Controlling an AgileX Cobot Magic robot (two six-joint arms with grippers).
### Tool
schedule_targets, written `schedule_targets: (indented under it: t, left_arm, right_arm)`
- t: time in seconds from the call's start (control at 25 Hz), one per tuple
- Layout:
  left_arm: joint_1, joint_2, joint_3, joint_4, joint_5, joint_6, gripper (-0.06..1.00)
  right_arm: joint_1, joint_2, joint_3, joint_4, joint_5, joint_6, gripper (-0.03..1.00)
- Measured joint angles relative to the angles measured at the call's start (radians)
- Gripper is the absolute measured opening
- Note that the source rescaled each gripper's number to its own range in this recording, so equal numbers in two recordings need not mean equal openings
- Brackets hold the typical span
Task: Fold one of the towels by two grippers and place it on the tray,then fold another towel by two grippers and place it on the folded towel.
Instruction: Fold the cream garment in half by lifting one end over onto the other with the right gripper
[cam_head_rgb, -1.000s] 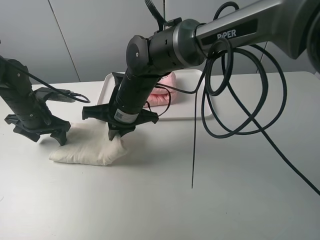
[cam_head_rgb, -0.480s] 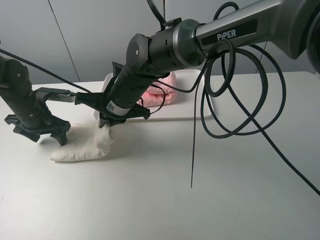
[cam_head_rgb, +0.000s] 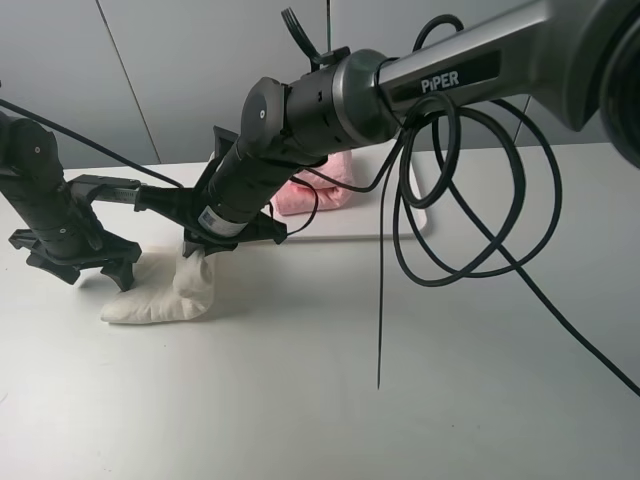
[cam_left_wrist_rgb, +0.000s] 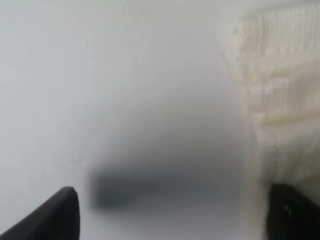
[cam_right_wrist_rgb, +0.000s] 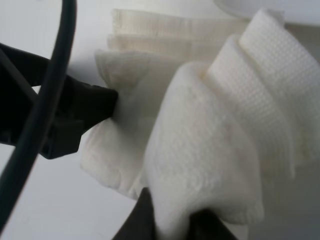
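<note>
A cream towel (cam_head_rgb: 150, 302) lies bunched near the left edge of a white table (cam_head_rgb: 450, 380). The right gripper (cam_head_rgb: 197, 250), pressed together, pinches the towel's right end and holds it raised off the table. The left gripper (cam_head_rgb: 85, 268), prongs spread wide, sits just beside the towel's left end. A folded pink towel (cam_head_rgb: 318, 195) rests on the tray (cam_head_rgb: 345, 228) by the back edge

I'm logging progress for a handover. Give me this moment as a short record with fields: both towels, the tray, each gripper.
pink towel: folded, lying on the tray
tray: white, toward the back of the table
cream towel: on the table in front of the tray, one end lifted
right gripper: shut on the cream towel's lifted end
left gripper: open at the towel's other end, holding nothing
stage: cream towel not yet on the pink towel
</note>
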Motion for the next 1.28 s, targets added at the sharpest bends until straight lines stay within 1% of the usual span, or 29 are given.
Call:
schedule_targets:
  t: [0.08, 0.2, 0.4, 0.52, 0.68, 1.0, 1.16, 1.28]
  left_arm:
    - [0.000, 0.000, 0.000, 0.000, 0.000, 0.000, 0.97]
    - [0.000, 0.000, 0.000, -0.002, 0.000, 0.000, 0.97]
    - [0.000, 0.000, 0.000, -0.004, 0.000, 0.000, 0.97]
    - [0.000, 0.000, 0.000, -0.008, 0.000, 0.000, 0.97]
    - [0.000, 0.000, 0.000, -0.010, -0.004, 0.000, 0.97]
    - [0.000, 0.000, 0.000, -0.019, -0.010, 0.000, 0.97]
    - [0.000, 0.000, 0.000, -0.021, -0.013, 0.000, 0.97]
    - [0.000, 0.000, 0.000, -0.023, -0.016, 0.000, 0.97]
  right_arm:
    - [0.000, 0.014, 0.000, 0.033, -0.013, -0.013, 0.07]
    - [0.000, 0.039, 0.000, 0.112, -0.032, -0.052, 0.07]
    - [0.000, 0.056, 0.000, 0.253, -0.064, -0.151, 0.07]
    - [0.000, 0.060, 0.000, 0.316, -0.092, -0.209, 0.07]
    - [0.000, 0.060, 0.000, 0.345, -0.115, -0.242, 0.07]
    - [0.024, 0.062, 0.001, 0.363, -0.163, -0.273, 0.07]
    - [0.026, 0.064, 0.001, 0.367, -0.166, -0.287, 0.07]
    - [0.026, 0.077, 0.001, 0.393, -0.164, -0.300, 0.07]
